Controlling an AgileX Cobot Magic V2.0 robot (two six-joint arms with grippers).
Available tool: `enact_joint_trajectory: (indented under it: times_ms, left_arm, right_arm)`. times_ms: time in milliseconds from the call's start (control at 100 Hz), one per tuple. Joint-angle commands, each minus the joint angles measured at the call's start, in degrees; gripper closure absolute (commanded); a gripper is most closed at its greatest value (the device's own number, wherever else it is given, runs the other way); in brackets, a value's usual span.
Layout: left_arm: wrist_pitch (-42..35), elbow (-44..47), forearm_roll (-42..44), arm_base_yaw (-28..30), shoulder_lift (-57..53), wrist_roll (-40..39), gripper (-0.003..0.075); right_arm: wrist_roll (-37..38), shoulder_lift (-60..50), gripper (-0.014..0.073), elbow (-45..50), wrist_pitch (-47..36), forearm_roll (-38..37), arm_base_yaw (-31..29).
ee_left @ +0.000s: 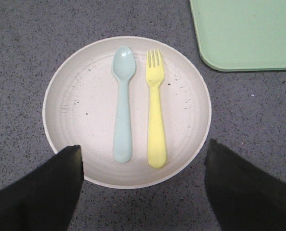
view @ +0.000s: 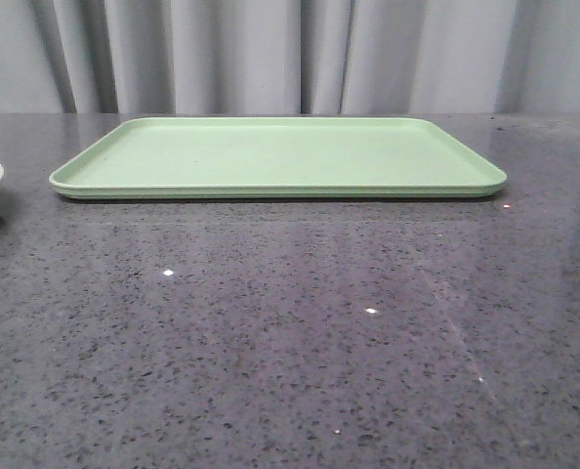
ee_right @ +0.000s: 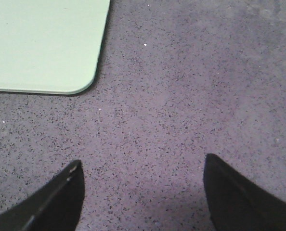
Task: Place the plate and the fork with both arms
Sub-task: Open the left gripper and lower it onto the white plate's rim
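**Plate and fork wait at the left, both grippers wide apart**

We see the plate point(ee_left: 80, 106) resting on the dark speckled table point(view: 290, 352), left of the light-green tray point(view: 270, 156) — in the front view only a sliver of its rim shows at the left edge. In the left wrist view, the yellow fork point(ee_left: 155, 108) lies inside the plate, just beside a pale blue-green spoon point(ee_left: 123, 103), the two side by side and apart. A corner of the tray sits near the plate without touching it.

Our left gripper point(ee_left: 143, 187) hangs over the plate with its fingers point(ee_left: 51, 187) spread wide, holding nothing. Our right gripper point(ee_right: 143, 192) hangs over bare table near another tray corner — its fingers point(ee_right: 244, 192) are likewise spread wide, with nothing between them.
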Motion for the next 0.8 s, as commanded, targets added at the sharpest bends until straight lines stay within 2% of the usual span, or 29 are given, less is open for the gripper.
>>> enact_joint_trajectory:
  times_ms: [0,180,480,620,790]
  left_arm:
    - [-3.87,-1.87,-0.43,-0.32,0.35,0.36,0.0197]
    - [-3.66,-1.87,1.04,-0.32,0.38,0.36,0.0197]
    - [-4.65,-1.97,13.56,0.13,4.59,-3.79,0.0197]
    - [-7.87,-1.97,13.80,3.61,8.18,-3.79,0.0197]
    - [-11.59,-1.97,13.69,11.03,12.87,-3.69,0.0197]
  right_arm:
    - [-0.51,0.48,0.0067,-1.98,-3.41,-0.26,-0.27]
    - [-0.51,0.48,0.0067,-1.98,-3.41,-0.26,-0.27]
    - [-0.51,0.48,0.0067,-1.98,-3.41,-0.26,-0.27]
    - [-0.51,0.48,0.0067,-1.98,-3.41,-0.26,-0.27]
    - [-0.51,0.48,0.0067,-1.98,-3.36,-0.26,-0.27]
